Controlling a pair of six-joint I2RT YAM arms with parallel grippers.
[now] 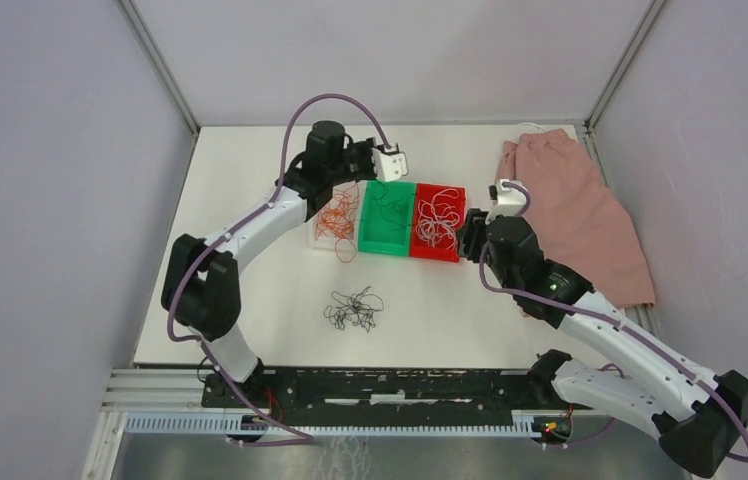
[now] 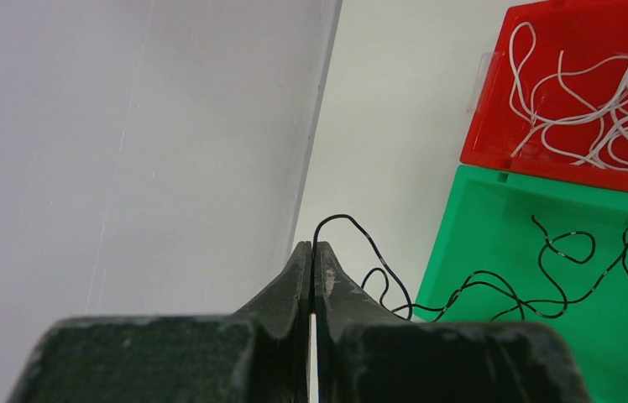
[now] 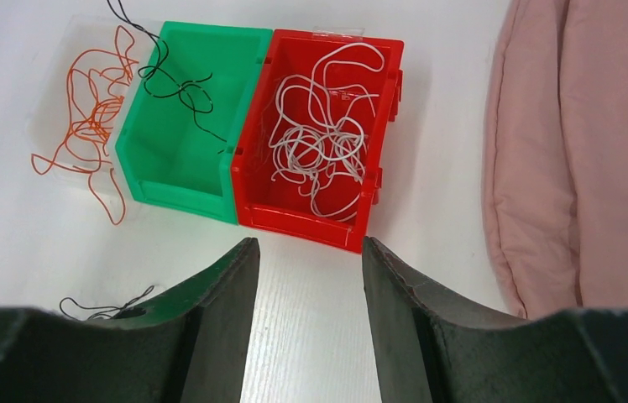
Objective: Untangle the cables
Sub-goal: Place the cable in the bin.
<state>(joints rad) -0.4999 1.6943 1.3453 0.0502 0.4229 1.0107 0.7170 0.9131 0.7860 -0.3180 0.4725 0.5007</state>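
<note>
The cables lie sorted by colour. A loose black clump (image 1: 353,310) rests on the white table. Orange wires (image 3: 84,117) fill a clear tray, white wires (image 3: 319,134) fill the red bin (image 3: 302,220), and black wire (image 3: 178,88) lies in the green bin (image 3: 180,193). My left gripper (image 2: 312,248) hovers by the green bin's back edge (image 1: 386,168), shut on one thin black cable (image 2: 353,228) that trails down into the green bin (image 2: 462,252). My right gripper (image 3: 306,243) stands open and empty over bare table, just right of the red bin (image 1: 467,240).
A pink cloth (image 1: 570,210) covers the table's back right, close to my right arm. The back wall (image 2: 126,126) is right beside my left gripper. Side walls close in the table. A few orange strands (image 1: 345,250) spill out of the clear tray.
</note>
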